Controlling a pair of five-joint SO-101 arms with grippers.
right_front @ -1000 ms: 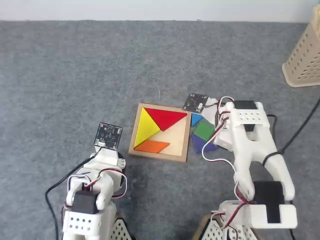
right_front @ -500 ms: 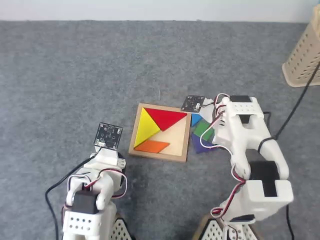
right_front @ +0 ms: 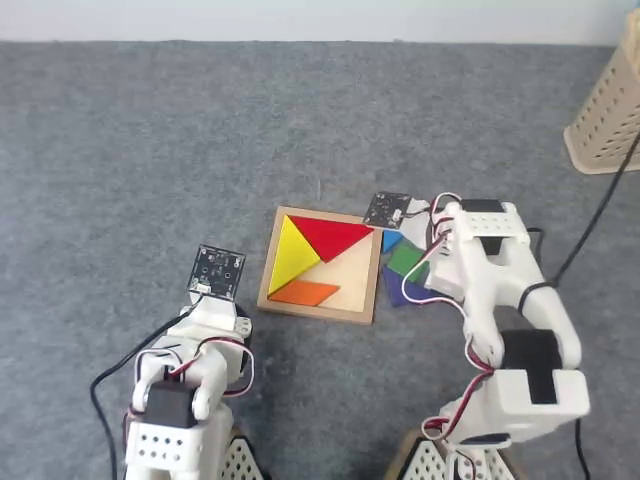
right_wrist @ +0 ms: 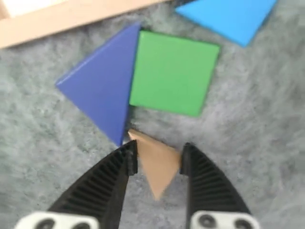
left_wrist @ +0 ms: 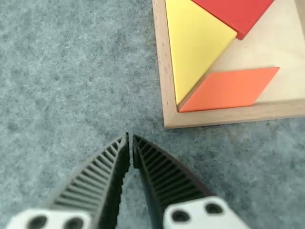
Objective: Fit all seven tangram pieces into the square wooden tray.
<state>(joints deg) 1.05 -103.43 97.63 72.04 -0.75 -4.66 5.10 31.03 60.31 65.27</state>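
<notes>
**Three pieces in the tray, four outside by the right jaws**

Just ahead of the left gripper [left_wrist: 130, 139], over carpet [left_wrist: 57, 71]: a corner of the tray [left_wrist: 228, 116]. Inside, nearest those jaws, the parallelogram [left_wrist: 228, 89] against the rim. Beyond it the first large triangle [left_wrist: 198, 43], and farther still the second large triangle [left_wrist: 238, 14], edge to edge.

Between the jaws of the right gripper [right_wrist: 158, 150]: the small triangle [right_wrist: 157, 171], seemingly touching both. Directly ahead, the medium triangle [right_wrist: 102, 90] and the square piece [right_wrist: 174, 71], side by side and touching. Beyond the square piece, slightly apart, the far triangle [right_wrist: 228, 16]. Beyond the medium triangle, the tray's rim.
</notes>
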